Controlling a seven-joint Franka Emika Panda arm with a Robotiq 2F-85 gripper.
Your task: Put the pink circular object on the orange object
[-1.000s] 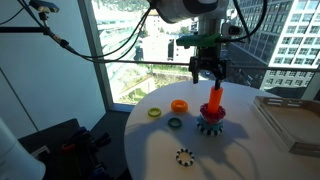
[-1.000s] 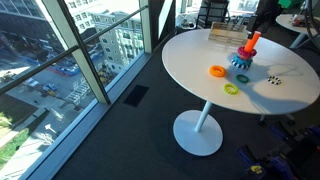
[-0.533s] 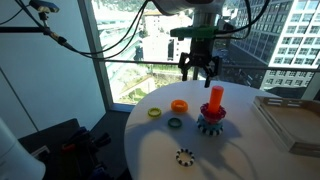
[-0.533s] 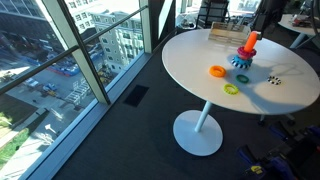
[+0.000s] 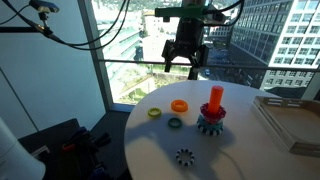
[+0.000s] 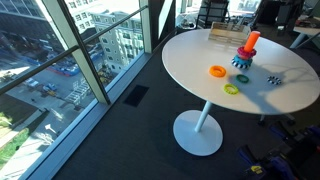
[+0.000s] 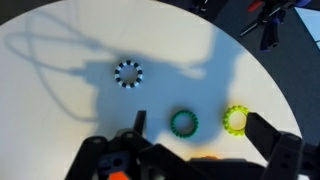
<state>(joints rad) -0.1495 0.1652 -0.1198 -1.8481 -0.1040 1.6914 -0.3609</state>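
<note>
The orange peg [image 5: 216,96] stands upright on its teal gear base [image 5: 211,124] near the table's middle. It also shows in an exterior view [image 6: 252,40]. The pink ring [image 5: 213,110] sits around the peg's lower part, just above the base. My gripper [image 5: 186,68] hangs high above the table, to the left of the peg, open and empty. In the wrist view its fingers [image 7: 200,135] are spread wide with nothing between them. The peg is almost out of the wrist view.
A flat orange ring [image 5: 179,105], a yellow-green ring [image 5: 155,113] and a dark green ring [image 5: 175,123] lie left of the peg. A black-and-white gear [image 5: 184,156] lies near the front edge. A beige tray [image 5: 290,120] stands at the right. The round white table [image 6: 190,70] stands by a window.
My gripper has risen from just above the peg and moved left, away from it. The pink ring stays on the peg.
</note>
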